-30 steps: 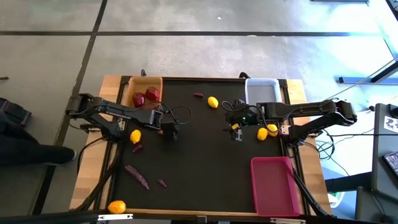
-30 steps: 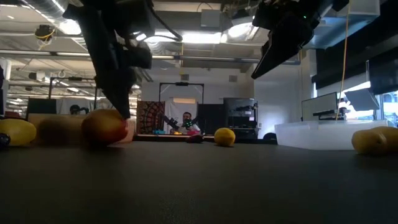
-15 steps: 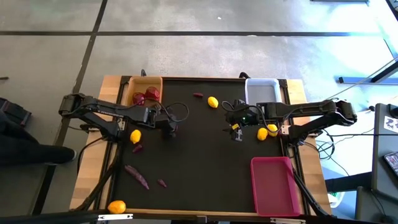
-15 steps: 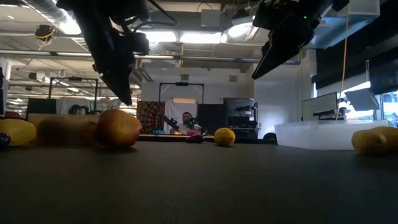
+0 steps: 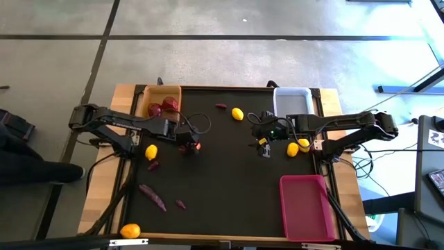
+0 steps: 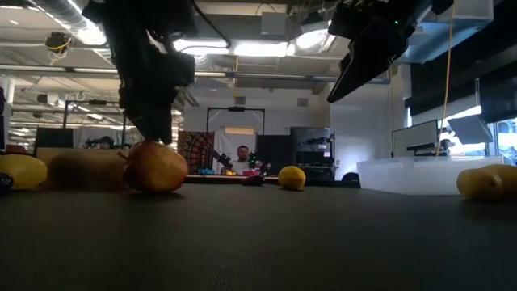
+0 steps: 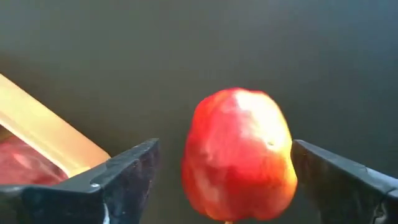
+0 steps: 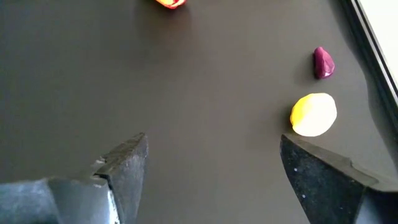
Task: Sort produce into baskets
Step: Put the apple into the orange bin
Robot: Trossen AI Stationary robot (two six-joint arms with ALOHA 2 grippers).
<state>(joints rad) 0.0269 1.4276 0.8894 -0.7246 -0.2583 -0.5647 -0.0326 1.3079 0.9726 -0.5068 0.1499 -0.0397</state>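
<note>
Centrally, a red apple (image 7: 238,155) sits on the black mat (image 5: 229,180), between the spread fingers of the left gripper (image 5: 189,144); a gap shows only on the left side of the fruit in the left wrist view, so the claw is apart and not clamped. From the low view the apple (image 6: 155,166) rests on the mat with the gripper directly above it.

At about 11 o'clock from the apple stands the tan wooden basket (image 5: 148,94), holding two dark red fruits (image 5: 161,107). At 8 o'clock, near the left arm, lies a yellow lemon (image 5: 150,152) with a small purple piece (image 5: 153,165) just beside it. Further toward 7 o'clock: a longer purple piece (image 5: 152,196), a short one (image 5: 180,204), and an orange fruit (image 5: 130,230) at the mat's near edge.

At 1 o'clock: another purple piece (image 5: 220,106) and a yellow lemon (image 5: 237,114).

Right gripper (image 5: 263,147) hovers over mid-mat at 3 o'clock from the apple, fingers apart, holding nothing. Two yellow fruits (image 5: 297,147) lie just beyond it. White basket (image 5: 291,92) sits at the far right corner; magenta basket (image 5: 304,207) at the near right.
</note>
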